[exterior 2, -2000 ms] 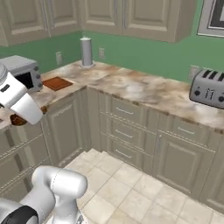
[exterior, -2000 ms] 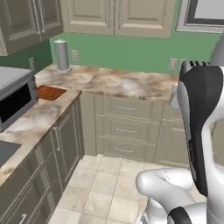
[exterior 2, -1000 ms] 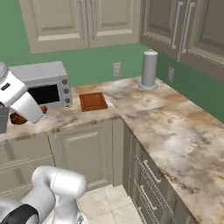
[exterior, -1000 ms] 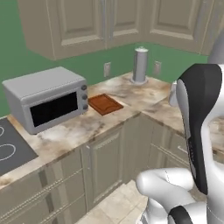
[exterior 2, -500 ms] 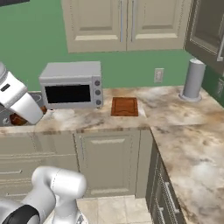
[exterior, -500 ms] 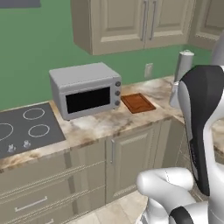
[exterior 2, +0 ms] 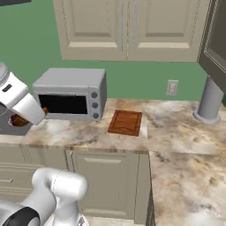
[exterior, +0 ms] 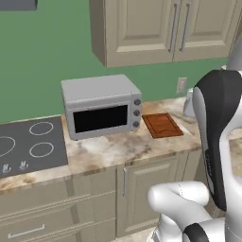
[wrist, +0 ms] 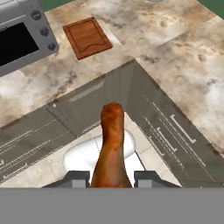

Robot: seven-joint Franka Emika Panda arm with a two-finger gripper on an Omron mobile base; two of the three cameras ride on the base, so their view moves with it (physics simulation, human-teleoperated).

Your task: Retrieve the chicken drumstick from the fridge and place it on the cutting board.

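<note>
Swung round with the base: board (wrist: 87,37) now at 11 o'clock by microwave (wrist: 19,33) on bench (wrist: 183,52); jaws pinching drumstick (wrist: 111,148), placing next.

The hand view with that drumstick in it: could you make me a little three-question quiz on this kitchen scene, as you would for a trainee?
1. True or false: the chicken drumstick already lies on the cutting board.
2. Which stands right beside the cutting board on the counter? A) the microwave B) a kettle C) a fruit bowl
3. Fill in: the fingers are shut on the ____.

Key: 1. False, it is held between the fingers, away from the bare board. 2. A. 3. chicken drumstick.
</note>
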